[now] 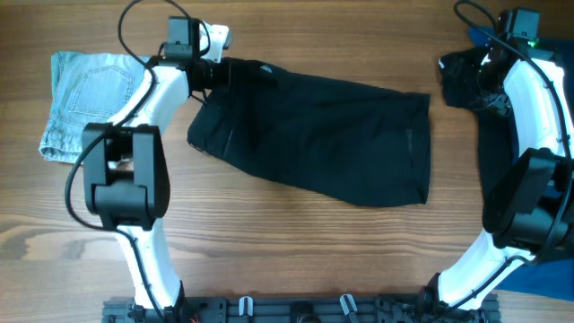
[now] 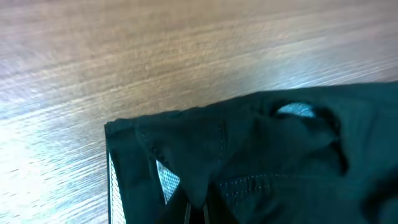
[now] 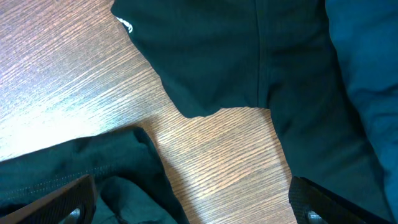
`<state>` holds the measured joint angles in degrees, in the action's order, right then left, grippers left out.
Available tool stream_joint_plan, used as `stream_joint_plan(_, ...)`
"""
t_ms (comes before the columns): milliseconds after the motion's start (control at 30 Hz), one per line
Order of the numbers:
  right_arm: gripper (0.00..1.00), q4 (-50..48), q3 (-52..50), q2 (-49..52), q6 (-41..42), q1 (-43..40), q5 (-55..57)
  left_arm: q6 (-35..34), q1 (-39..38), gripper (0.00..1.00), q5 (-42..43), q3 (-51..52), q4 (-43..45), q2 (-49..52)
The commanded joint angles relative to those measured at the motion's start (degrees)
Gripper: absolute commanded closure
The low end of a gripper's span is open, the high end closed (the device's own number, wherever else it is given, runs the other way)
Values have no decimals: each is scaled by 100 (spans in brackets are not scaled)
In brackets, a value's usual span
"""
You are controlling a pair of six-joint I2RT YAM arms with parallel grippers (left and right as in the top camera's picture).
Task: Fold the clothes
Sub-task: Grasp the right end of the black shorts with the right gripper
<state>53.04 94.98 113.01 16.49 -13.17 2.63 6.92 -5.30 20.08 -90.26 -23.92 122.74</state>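
Observation:
A pair of black shorts (image 1: 323, 135) lies spread flat across the middle of the table. My left gripper (image 1: 220, 74) is at its upper left corner, and in the left wrist view its fingers (image 2: 198, 214) are shut on a fold of the black fabric (image 2: 280, 162). My right gripper (image 1: 473, 76) is open and empty at the far right, above bare wood between the shorts' right corner (image 3: 81, 174) and another dark garment (image 3: 249, 56). Its fingers (image 3: 193, 208) stand wide apart.
Folded light denim shorts (image 1: 85, 99) lie at the far left. A crumpled dark garment (image 1: 462, 81) and a blue cloth (image 1: 560, 63) sit at the right edge under the right arm. Bare wood runs along the front.

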Motion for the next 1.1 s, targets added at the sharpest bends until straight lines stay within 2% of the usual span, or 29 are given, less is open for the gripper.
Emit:
stream_joint_plan(0,0,-13,15,-138,20,9,39,-186,-11,96,129,-9,-179,-315)
stream_joint_plan(167,0,-455,17,-138,11,7,-90,-184,-11,94,308,-9,-468,-319)
stream_joint_plan(300,1,597,-22,-146,-1388,35,-2175,-181,-11,90,306,-9,-505,-317)
stream_joint_plan(333,7,616,-66,-146,-1552,57,-2568,-181,-9,89,304,-9,-505,-317)
stream_joint_plan(367,24,595,-151,-146,-1572,76,-2813,-181,-4,87,304,-9,-503,-317)
stream_joint_plan(400,32,592,-221,-146,-1556,85,-2870,-181,-4,87,302,-9,-505,-317)
stream_joint_plan(533,42,-166,-1012,-146,-1333,90,-2957,-181,-4,87,302,-9,-503,-317)
stream_joint_plan(733,42,-2131,-2149,-144,-1303,90,-3270,-179,-4,87,282,-9,-505,-317)
stream_joint_plan(833,41,-2638,-2358,-136,-1145,90,-3294,-179,-4,87,280,-9,-507,-317)
stream_joint_plan(900,42,-2793,-2387,-136,-1143,98,-3716,-179,-4,87,256,-9,-505,-317)
stream_joint_plan(933,45,-2879,-2387,-136,-1143,111,-3952,-179,-4,87,238,-9,-505,-317)
stream_joint_plan(967,57,-2968,-2387,-136,-1141,120,-4131,-179,-4,87,238,-9,-505,-317)
stream_joint_plan(1033,73,-3060,-2387,-136,-1139,122,-4452,-181,-4,87,238,-9,-505,-317)
stream_joint_plan(1067,73,-3071,-2387,-136,-1139,122,-4509,-179,-4,87,238,-9,-507,-317)
